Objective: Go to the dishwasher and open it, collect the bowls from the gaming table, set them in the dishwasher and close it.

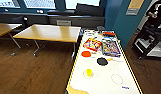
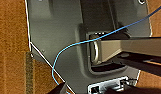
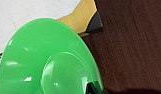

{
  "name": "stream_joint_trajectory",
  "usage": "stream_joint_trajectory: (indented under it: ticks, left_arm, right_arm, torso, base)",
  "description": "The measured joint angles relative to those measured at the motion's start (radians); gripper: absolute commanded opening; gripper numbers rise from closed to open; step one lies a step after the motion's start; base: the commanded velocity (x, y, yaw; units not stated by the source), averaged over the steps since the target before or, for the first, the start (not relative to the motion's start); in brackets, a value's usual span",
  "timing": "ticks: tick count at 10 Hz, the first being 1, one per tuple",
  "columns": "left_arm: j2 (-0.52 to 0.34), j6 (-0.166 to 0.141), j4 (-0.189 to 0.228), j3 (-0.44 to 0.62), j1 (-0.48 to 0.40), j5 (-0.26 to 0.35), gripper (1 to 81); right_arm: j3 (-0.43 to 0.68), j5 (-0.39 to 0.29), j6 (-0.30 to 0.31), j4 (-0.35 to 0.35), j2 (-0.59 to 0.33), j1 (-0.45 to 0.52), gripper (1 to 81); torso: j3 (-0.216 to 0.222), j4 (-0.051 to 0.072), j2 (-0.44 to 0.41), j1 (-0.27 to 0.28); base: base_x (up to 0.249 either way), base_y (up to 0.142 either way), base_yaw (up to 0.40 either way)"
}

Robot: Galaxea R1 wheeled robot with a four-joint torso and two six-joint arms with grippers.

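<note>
The lime-green bowl (image 3: 46,65) sits large and close under my right wrist camera, over the corner of the gaming table (image 1: 103,82), where the white worktop meets its yellow rim with dark wood floor (image 3: 131,45) beyond. I judge my right pincer is carrying it, but the fingers are hidden and I cannot tell how wide they stand. Of my left pincer's state I cannot tell either; that wrist looks at my own grey body panel and a blue cable (image 2: 71,47).

The small yellow bowl (image 1: 89,72) stands on the worktop, near my end, inside a faint printed ring. Beyond it lie a black disc (image 1: 102,61), an orange disc (image 1: 86,53) and two colourful game boxes (image 1: 92,44), all well apart from it.

To do this step well I should keep the green bowl level, clear of the rim, and come down on the yellow one from above.

The printing on the boxes is too blurred to read.
</note>
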Motion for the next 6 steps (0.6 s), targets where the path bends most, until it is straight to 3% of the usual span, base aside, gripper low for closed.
stream_joint_trajectory:
  ticks: [3, 6]
  left_arm:
    - [-0.001, 0.003, 0.000, 0.000, 0.000, 0.000, 81.1]
    - [-0.009, 0.003, 0.000, 0.014, 0.000, -0.001, 81.1]
  right_arm:
    - [0.001, 0.187, -0.003, -0.062, 0.022, -0.251, 1.0]
    - [-0.085, 0.383, -0.007, -0.110, 0.104, -0.481, 1.0]
  torso:
    - [0.000, 0.000, 0.000, 0.000]
    - [0.000, 0.000, 0.000, 0.000]
  base:
    - [0.000, 0.000, 0.000]
    - [0.000, 0.000, 0.000]
